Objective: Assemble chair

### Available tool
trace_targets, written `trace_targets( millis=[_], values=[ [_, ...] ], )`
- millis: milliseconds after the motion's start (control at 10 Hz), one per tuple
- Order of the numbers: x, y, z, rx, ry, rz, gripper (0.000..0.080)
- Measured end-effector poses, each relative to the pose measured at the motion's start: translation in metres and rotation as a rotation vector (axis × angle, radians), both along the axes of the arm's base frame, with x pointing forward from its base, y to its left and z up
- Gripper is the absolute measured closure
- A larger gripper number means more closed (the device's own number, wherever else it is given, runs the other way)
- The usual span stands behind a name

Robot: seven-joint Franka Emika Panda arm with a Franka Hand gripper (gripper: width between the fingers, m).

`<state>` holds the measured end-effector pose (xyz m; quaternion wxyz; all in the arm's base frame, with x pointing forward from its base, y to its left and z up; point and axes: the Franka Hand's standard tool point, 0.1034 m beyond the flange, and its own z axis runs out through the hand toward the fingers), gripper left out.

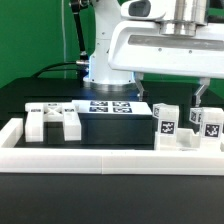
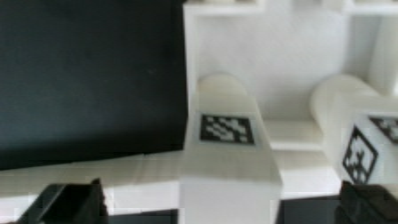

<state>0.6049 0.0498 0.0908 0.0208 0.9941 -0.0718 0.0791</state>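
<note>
step: i judge pickup approach | claw [image 1: 170,95] released, empty, above tagged leg [image 1: 165,126] beside marker board [image 1: 110,107] | next: lower, straddle, clench

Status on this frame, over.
Gripper open, empty. Above tagged chair pieces, exterior view's right. Other chair parts loose, unjoined. Nothing blocking.

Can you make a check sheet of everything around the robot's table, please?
Surface: black table, with a white border frame along the front.
Job's things: white chair block at the exterior view's left; tagged posts at its right.
Clutter: marker board in the middle; nothing else seen.
Grippers: gripper open, above the tagged posts, holding nothing.
Cables: black cable beside the robot base.
Surroundings: green wall.
</note>
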Motion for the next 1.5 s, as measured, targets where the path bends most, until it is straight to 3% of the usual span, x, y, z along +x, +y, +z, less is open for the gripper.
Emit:
trace_targets(
  millis=[500,600,800,1300,1500],
  values=[
    [-0.002,-0.003,-0.003,0.002,-0.002,-0.008,0.0151],
    [-0.002,-0.004,-0.005,-0.011,-0.055,0.031,0.0151],
    [-0.021,0.003,-0.021,-0.039,-0.143,0.073,0.0151],
    [-0.023,-0.002,-0.029,-0.048,-0.157,0.095,0.0151],
    [-0.029,0.005,-0.042,-0.056,-0.169,0.112,0.0151]
  ],
)
